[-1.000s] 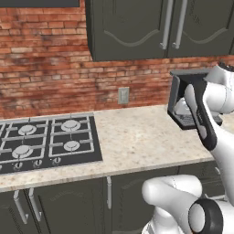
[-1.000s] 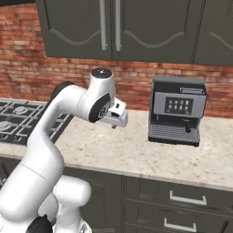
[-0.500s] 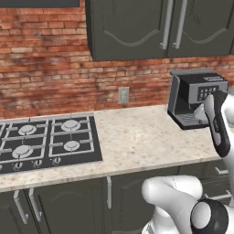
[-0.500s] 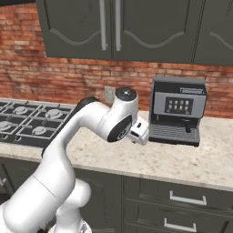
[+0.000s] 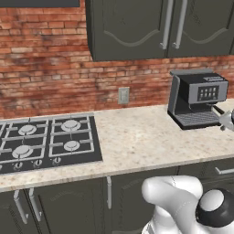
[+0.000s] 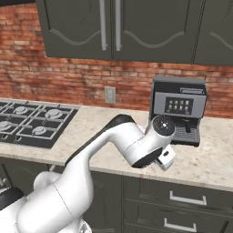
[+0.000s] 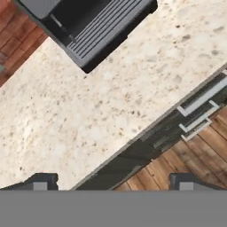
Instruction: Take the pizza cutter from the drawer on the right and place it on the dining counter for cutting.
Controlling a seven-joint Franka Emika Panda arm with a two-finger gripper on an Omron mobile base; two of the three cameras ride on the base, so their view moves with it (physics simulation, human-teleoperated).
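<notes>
Hand view, camera looking straight down: gripper [image 7: 113, 182] has its two dark fingertips [image 7: 41, 181] far apart at 6 o'clock, nothing between them. Under them sits the beige speckled worktop [image 7: 88, 102], its front edge running diagonally from about 7 to 3 o'clock. Past that edge, at 4 o'clock, stacked dark drawer fronts with silver bar handles; the top one looks like the drawer [image 7: 170, 126], shut, though from this steep angle can't be sure which front is which. Wood floor [image 7: 186, 164] at 5 o'clock. Coffee machine [image 7: 88, 24] drip tray at 12 o'clock.

Right base view: white arm [image 6: 109, 145] rises from 7 o'clock and bends across the worktop [image 6: 214, 159]; wrist and hand hang over the counter's front edge just in front of the coffee machine [image 6: 178, 109], at about 4 o'clock from centre. Fingers are hidden behind the wrist here. Drawer [image 6: 186, 196] below the counter at 5 o'clock, closed, silver handle across it; another drawer front under it. Gas hob [image 6: 32, 123] at 9 o'clock, wall outlet [image 6: 109, 94] on the brick wall [image 6: 59, 77], upper cabinets [image 6: 118, 27] at 12 o'clock.

Left base view: a bit of the hand peeks in at the 3 o'clock edge, beside the coffee machine [image 5: 196, 98]. Gas hob [image 5: 45, 144] at 9 o'clock, worktop [image 5: 137, 141] centre, a drawer handle just visible at 4 o'clock.
</notes>
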